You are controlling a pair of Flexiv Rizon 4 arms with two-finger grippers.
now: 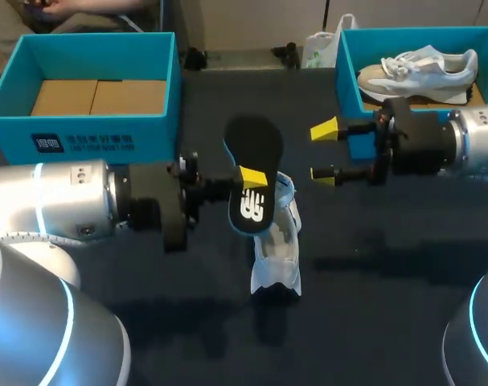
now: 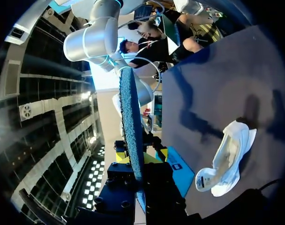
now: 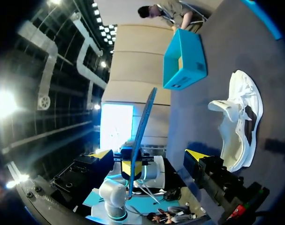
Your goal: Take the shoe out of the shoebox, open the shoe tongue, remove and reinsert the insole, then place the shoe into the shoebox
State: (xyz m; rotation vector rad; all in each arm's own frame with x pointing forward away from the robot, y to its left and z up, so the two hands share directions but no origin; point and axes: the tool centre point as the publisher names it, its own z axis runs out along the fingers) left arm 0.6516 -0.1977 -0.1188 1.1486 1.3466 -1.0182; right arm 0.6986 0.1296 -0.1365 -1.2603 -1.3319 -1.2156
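Observation:
A black insole [image 1: 254, 173] with a blue rim and a white logo is held upright above the table, my left gripper [image 1: 252, 178] shut on its lower half. In the left wrist view the insole [image 2: 130, 117] shows edge-on between the fingers of that gripper [image 2: 141, 157]. Just below and right of it a white shoe [image 1: 277, 241] lies on the dark table, also seen as the shoe [image 2: 227, 157] and the shoe [image 3: 241, 117]. My right gripper [image 1: 324, 153] stands open a short way right of the insole, nothing between its fingers. In its own wrist view the insole [image 3: 142, 126] is ahead of my right gripper [image 3: 149, 157].
An open blue shoebox [image 1: 91, 129] with a cardboard floor stands at the back left. A second blue shoebox [image 1: 346, 76] at the back right holds another pale shoe [image 1: 420, 68]. A white bag [image 1: 320, 48] sits behind, between the boxes.

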